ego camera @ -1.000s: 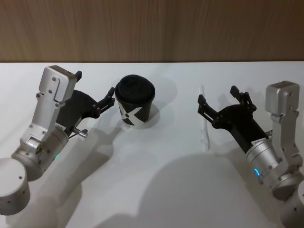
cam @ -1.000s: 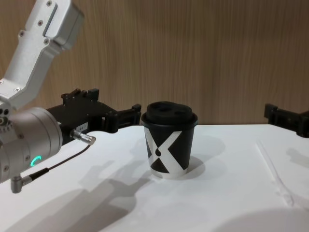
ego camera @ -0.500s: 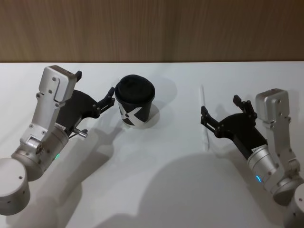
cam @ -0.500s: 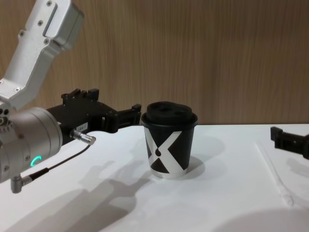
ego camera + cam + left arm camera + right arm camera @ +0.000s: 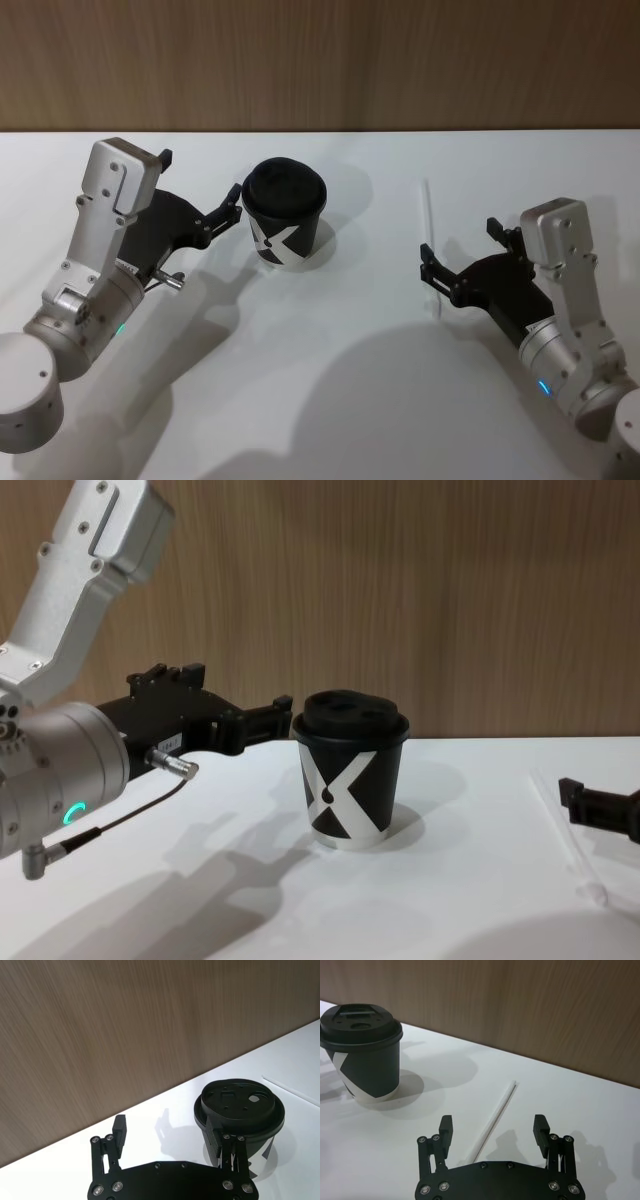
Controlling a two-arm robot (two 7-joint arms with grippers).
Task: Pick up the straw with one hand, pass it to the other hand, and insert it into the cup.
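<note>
One small black paper cup (image 5: 285,228) with a white X mark stands on the white table (image 5: 330,400), its black domed lid (image 5: 285,188) on and hiding the inside. One thin white straw (image 5: 427,215) lies flat on the table, well apart to the cup's right. There are two grippers: the left gripper (image 5: 200,182) hangs spread just beside the cup, and the right gripper (image 5: 492,1127) sits low, its fingers spread either side of the straw without pinching it
</note>
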